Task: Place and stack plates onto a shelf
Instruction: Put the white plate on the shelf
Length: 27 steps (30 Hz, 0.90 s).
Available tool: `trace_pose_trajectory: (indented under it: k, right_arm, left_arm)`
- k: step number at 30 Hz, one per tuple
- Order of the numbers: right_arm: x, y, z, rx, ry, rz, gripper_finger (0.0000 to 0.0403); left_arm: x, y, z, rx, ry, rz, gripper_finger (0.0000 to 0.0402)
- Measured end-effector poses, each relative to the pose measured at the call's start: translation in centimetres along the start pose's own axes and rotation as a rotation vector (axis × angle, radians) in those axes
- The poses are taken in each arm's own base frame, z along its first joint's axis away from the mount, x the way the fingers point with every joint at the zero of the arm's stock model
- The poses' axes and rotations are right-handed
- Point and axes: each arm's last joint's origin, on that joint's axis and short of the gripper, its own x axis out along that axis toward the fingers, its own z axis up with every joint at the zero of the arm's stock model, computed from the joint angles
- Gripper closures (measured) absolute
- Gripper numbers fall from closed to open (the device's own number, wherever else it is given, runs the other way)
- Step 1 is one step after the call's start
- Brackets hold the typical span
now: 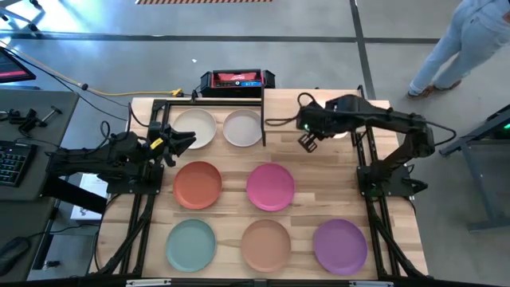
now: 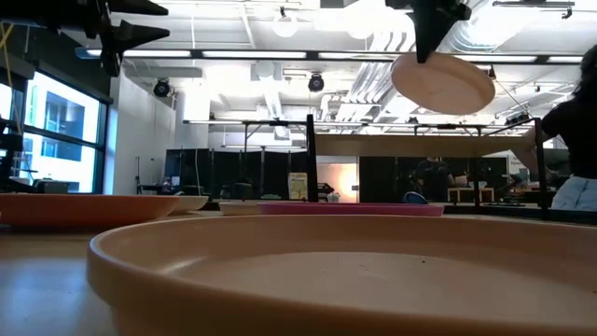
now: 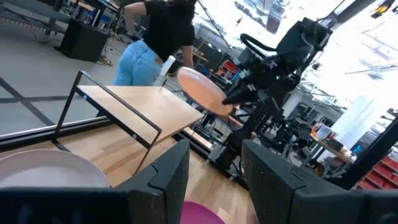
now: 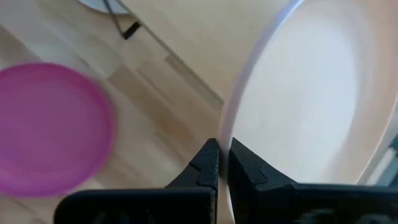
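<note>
My right gripper (image 1: 307, 142) is shut on a pale peach plate (image 2: 443, 82), held high over the light-wood shelf (image 2: 420, 145) at the table's far right. My left gripper (image 1: 179, 143) stands open and level at the far left, touching nothing. Two off-white plates (image 1: 195, 127) (image 1: 243, 127) lie inside a black frame at the far left. The orange-red (image 1: 197, 185) and magenta (image 1: 270, 186) plates lie flat mid-table. Teal (image 1: 191, 243), tan (image 1: 266, 243) and purple (image 1: 340, 243) plates lie along the near edge. My right gripper pinches the peach plate's rim (image 4: 225, 134) between its two fingers, one on the plate's inner face and one on its underside. The fingers come from above, slanting down. The plate hangs tilted below them, lifted clear above the shelf board.
A red and black device (image 1: 237, 80) sits just beyond the table's far edge. A person (image 1: 462, 40) stands on the floor past the far right corner. The black frame's posts (image 1: 264, 119) rise between the off-white plates and the shelf.
</note>
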Motion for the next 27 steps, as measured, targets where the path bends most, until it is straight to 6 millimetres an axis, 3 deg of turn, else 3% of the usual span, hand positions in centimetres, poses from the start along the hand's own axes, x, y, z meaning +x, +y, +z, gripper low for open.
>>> trace_pose_trajectory:
  k: [15,27]
  right_arm:
    - [2.7,-4.2,1.7,-0.249,0.094,-0.06,0.0403]
    - [6.7,-4.3,0.4,-0.322,0.236,-0.141,0.0403]
  left_arm:
    - [0.2,0.2,0.0,0.019,-0.025,0.068,0.0264]
    - [0.2,0.3,0.2,0.018,-0.065,0.119,0.0264]
